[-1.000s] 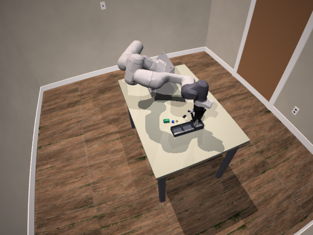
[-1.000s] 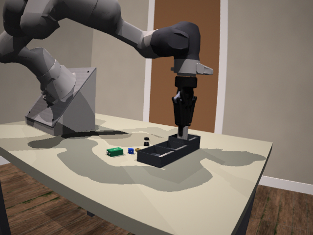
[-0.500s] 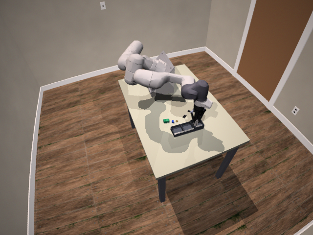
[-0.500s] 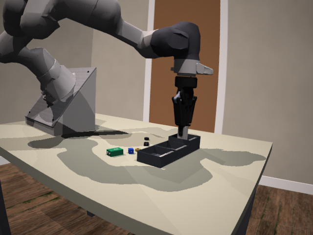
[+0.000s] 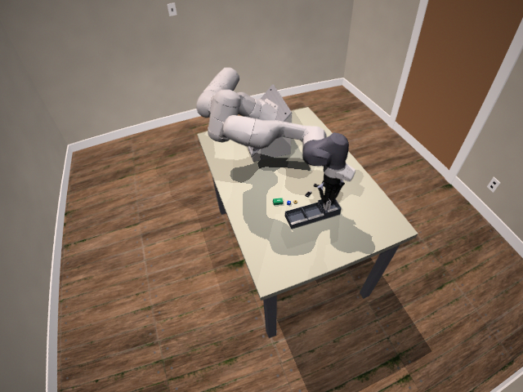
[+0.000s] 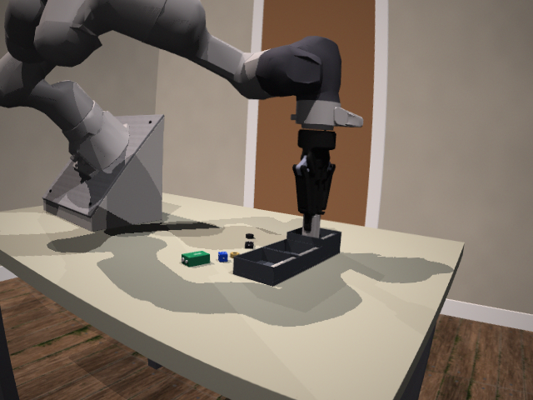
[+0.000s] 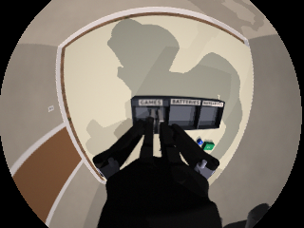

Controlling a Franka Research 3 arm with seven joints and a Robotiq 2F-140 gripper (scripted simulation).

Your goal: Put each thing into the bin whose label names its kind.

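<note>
1. The black two-fingered gripper (image 5: 327, 206) (image 6: 311, 232) (image 7: 156, 114) was pressed nearly together, its tips inside the GAMES compartment of the dark, three-part rectangular bin tray (image 5: 315, 220) (image 6: 306, 261) (image 7: 166, 102).
2. A green rectangular block (image 5: 278, 201) (image 6: 196, 258) (image 7: 208, 145), blue cube (image 5: 288, 202) (image 6: 222, 257) (image 7: 199, 142) and small yellowish piece (image 6: 232, 254) lay outside (quite a tidy row).
3. Two small black pieces lay near the tray.

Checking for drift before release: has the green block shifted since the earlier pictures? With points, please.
No. The green block (image 5: 278, 201) (image 6: 196, 258) (image 7: 208, 145) keeps its place beside the blue cube (image 5: 288, 202) (image 6: 222, 257) (image 7: 199, 142), left of the bins in the exterior view.
</note>
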